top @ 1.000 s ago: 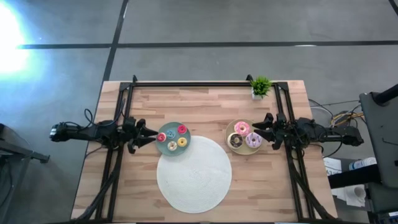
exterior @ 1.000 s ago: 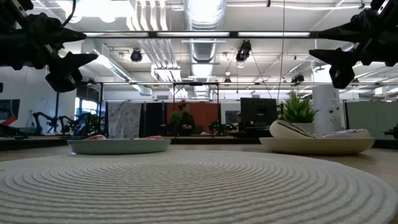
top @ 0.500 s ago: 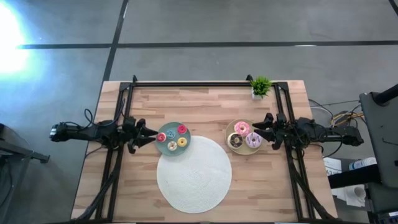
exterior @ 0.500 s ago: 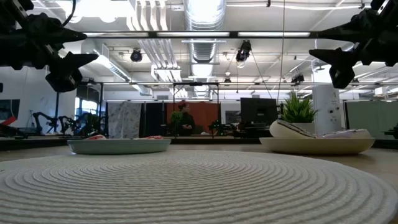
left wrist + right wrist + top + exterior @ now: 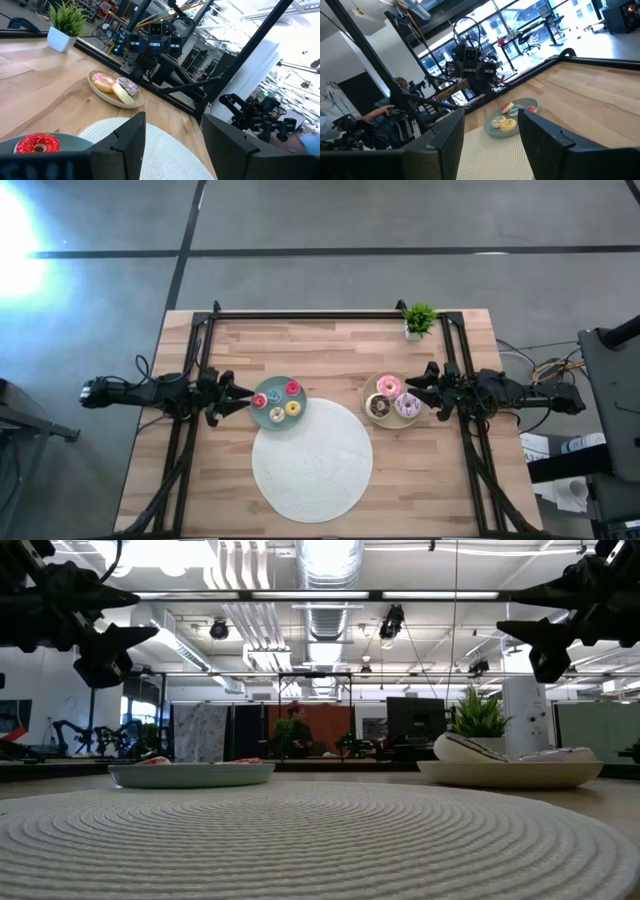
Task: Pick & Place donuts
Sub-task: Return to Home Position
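On the teal plate (image 5: 270, 389), left of centre, lie several tiny donuts: a red one (image 5: 293, 388), a pink one (image 5: 260, 400), a yellow one (image 5: 293, 408). The beige plate (image 5: 372, 389), right of centre, carries a pink-frosted donut (image 5: 388, 386), a dark brown one (image 5: 379, 406) and a pale lilac-frosted one (image 5: 407, 405). My left gripper (image 5: 238, 397) hovers open just left of the teal plate, above the table. My right gripper (image 5: 413, 392) hovers open at the beige plate's right rim. The left wrist view shows the red donut (image 5: 37, 143) close by; the right wrist view shows the teal plate (image 5: 512, 125) far off.
A big white round woven mat (image 5: 311, 459) lies at the table's near middle, touching the teal plate. A small potted plant (image 5: 419, 319) stands at the far right corner. Black frame rails run along the table's left, right and far edges. People sit beyond the table.
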{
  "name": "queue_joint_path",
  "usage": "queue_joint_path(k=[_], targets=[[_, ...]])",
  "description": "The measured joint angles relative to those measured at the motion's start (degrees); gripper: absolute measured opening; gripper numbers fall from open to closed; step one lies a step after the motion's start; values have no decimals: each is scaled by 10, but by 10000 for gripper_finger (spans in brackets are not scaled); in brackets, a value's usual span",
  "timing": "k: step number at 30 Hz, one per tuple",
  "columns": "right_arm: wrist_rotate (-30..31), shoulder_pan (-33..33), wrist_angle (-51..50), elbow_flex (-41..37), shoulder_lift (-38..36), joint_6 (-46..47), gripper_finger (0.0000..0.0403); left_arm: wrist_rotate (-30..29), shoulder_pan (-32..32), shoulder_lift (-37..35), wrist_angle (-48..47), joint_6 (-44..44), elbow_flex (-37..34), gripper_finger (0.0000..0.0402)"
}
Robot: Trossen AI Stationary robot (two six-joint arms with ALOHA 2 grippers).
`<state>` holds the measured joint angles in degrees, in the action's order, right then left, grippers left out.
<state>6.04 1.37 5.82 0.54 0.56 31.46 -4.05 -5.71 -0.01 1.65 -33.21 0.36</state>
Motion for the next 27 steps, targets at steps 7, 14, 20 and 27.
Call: queue_joint_path(k=[7,14,20,27], targets=[[0,0,0,0,0,0,178,0,2,0,0,0,0,168],[0,0,0,0,0,0,178,0,42,0,0,0,0,168],[0,0,0,0,0,0,178,0,74,0,0,0,0,168],[0,0,0,0,0,0,178,16,71,0,-9,154,0,168]])
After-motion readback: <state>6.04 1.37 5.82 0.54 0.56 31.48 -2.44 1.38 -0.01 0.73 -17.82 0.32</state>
